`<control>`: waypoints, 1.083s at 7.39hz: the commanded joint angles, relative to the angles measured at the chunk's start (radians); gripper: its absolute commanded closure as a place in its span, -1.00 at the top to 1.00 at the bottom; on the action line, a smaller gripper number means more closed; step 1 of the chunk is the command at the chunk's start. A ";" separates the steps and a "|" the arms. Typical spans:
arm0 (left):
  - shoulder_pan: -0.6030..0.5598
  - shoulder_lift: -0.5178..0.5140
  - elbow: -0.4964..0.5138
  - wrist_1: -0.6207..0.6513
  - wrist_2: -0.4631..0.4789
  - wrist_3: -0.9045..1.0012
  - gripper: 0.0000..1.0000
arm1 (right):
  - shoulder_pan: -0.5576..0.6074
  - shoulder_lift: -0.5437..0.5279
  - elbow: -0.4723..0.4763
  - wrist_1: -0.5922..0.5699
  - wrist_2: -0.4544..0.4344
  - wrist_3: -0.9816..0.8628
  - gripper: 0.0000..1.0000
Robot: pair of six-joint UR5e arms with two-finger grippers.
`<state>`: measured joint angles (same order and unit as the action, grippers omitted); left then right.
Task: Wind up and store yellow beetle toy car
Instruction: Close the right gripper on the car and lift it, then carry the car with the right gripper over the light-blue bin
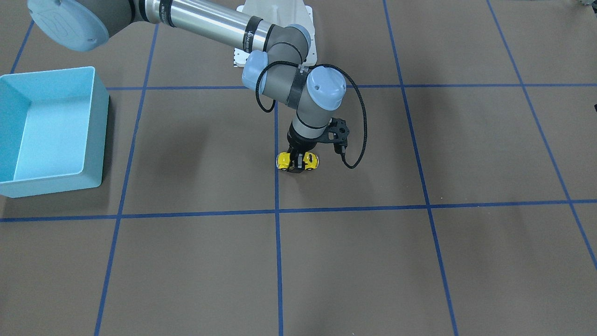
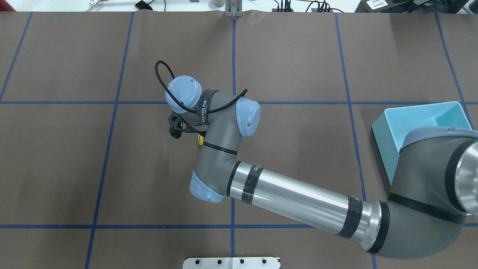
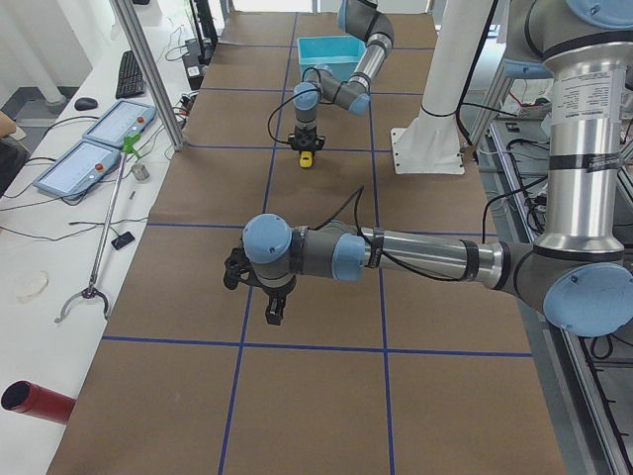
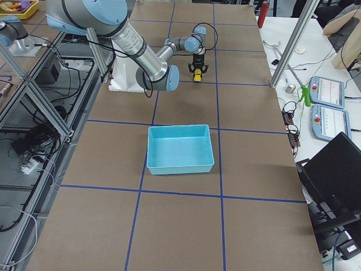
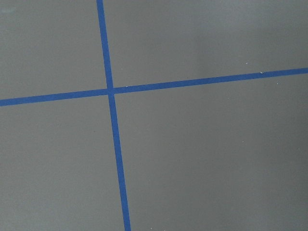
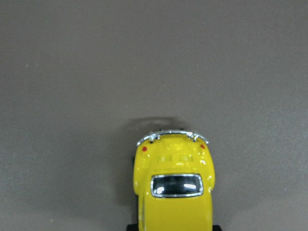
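Observation:
The yellow beetle toy car (image 1: 310,161) stands on its wheels on the brown table near the middle, beside a blue tape line. My right gripper (image 1: 297,166) points straight down over it, with its fingers closed on the car's sides. The right wrist view shows the car's rear and rear window (image 6: 175,192) close up at the bottom. In the overhead view only a sliver of the car (image 2: 201,139) shows under the wrist. My left gripper (image 3: 273,315) hangs above bare table, seen only in the exterior left view, so I cannot tell whether it is open or shut.
The light blue bin (image 1: 56,184) stands empty at the table's right end, well away from the car; it also shows in the overhead view (image 2: 381,134). Blue tape lines (image 5: 111,91) grid the brown table. The robot's white base plate (image 2: 231,262) is at the near edge.

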<state>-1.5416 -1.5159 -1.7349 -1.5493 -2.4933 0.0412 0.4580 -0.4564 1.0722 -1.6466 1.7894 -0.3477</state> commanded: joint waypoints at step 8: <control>-0.002 0.003 0.002 0.002 0.001 0.000 1.00 | 0.293 -0.252 0.395 -0.147 0.111 -0.073 -1.00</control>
<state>-1.5425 -1.5141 -1.7345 -1.5483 -2.4927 0.0408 0.7054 -0.6256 1.3743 -1.7841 1.8932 -0.4285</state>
